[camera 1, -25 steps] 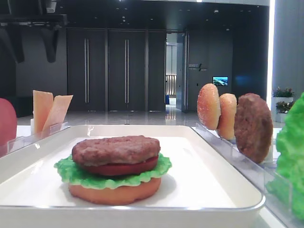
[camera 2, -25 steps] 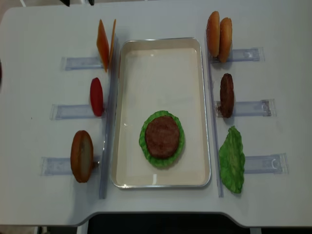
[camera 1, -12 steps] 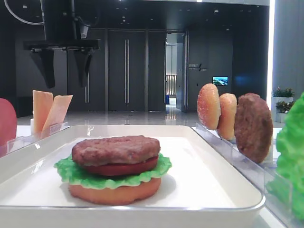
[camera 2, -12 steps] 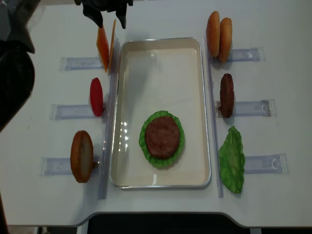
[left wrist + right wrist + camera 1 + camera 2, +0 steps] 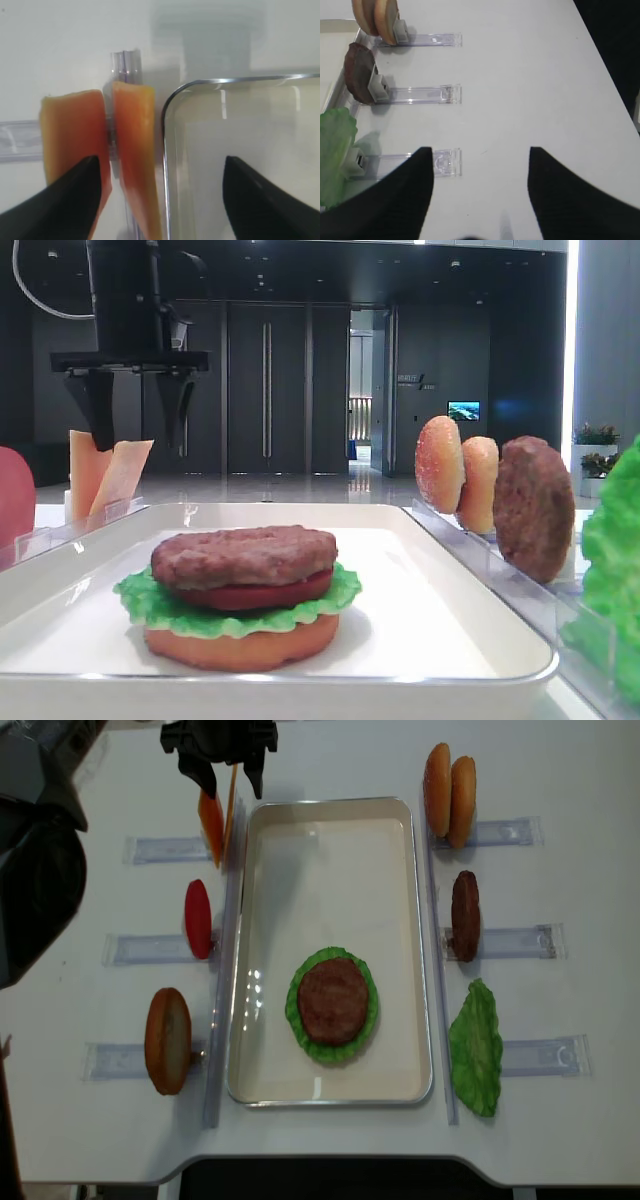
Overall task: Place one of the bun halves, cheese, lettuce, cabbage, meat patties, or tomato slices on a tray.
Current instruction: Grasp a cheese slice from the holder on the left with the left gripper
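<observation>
1. The cheese (image 5: 135, 155) is standing on edge as two thin slices in a clear holder (image 5: 170, 848) just beside the tray (image 5: 260, 920), at about eleven o'clock from the tray's middle in the overhead view.
2. I am judging the slices to be light, stiff and probably slick, so I am planning to pinch one flat across its faces near the top edge, the slice nearer the tray being the easier.
3. I am hovering my left gripper (image 5: 226, 760) over those slices with its fingers (image 5: 75, 200) spread wide, holding nothing.
4. My right gripper (image 5: 480, 190) is hanging spread over bare table, empty, near the lettuce holder (image 5: 410, 162).
5. The tray is carrying one stack toward six o'clock: a flat bun half (image 5: 240, 640), lettuce (image 5: 150, 605), a tomato slice (image 5: 260, 592) and a patty (image 5: 245, 555) on top.
6. The other holders are keeping a tomato slice (image 5: 198, 918), bun halves (image 5: 449, 788), a patty (image 5: 465, 915) and a lettuce leaf (image 5: 476, 1045) upright.
</observation>
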You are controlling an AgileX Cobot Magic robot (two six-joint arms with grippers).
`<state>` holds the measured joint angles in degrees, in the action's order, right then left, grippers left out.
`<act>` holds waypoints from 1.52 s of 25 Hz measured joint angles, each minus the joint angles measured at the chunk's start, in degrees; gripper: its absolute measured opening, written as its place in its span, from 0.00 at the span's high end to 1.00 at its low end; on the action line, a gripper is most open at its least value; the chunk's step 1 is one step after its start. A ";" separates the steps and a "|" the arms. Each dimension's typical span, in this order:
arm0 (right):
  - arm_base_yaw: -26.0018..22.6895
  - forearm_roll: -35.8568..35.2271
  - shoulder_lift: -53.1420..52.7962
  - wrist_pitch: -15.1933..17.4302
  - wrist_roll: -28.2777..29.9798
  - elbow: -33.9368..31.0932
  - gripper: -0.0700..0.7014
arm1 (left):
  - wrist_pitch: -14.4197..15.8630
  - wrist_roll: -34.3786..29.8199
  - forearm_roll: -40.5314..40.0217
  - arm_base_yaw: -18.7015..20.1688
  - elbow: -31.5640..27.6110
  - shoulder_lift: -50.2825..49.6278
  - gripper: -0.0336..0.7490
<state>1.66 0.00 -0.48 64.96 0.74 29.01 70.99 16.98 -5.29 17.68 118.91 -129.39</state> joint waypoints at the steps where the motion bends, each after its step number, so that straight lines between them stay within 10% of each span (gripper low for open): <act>1: 0.00 0.00 0.00 0.00 0.00 0.00 0.39 | 0.00 0.00 0.00 0.00 0.00 -0.27 0.22; 28: 0.00 0.00 0.00 0.00 0.00 0.00 0.39 | -0.10 -1.87 -0.22 0.00 0.07 -1.77 0.88; 38: 0.00 0.00 0.00 0.00 0.00 0.00 0.39 | 0.06 -2.87 -0.17 0.00 0.07 0.72 0.91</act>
<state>1.66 0.00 -0.48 64.96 0.74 29.01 71.05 14.11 -5.46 17.68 118.99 -128.67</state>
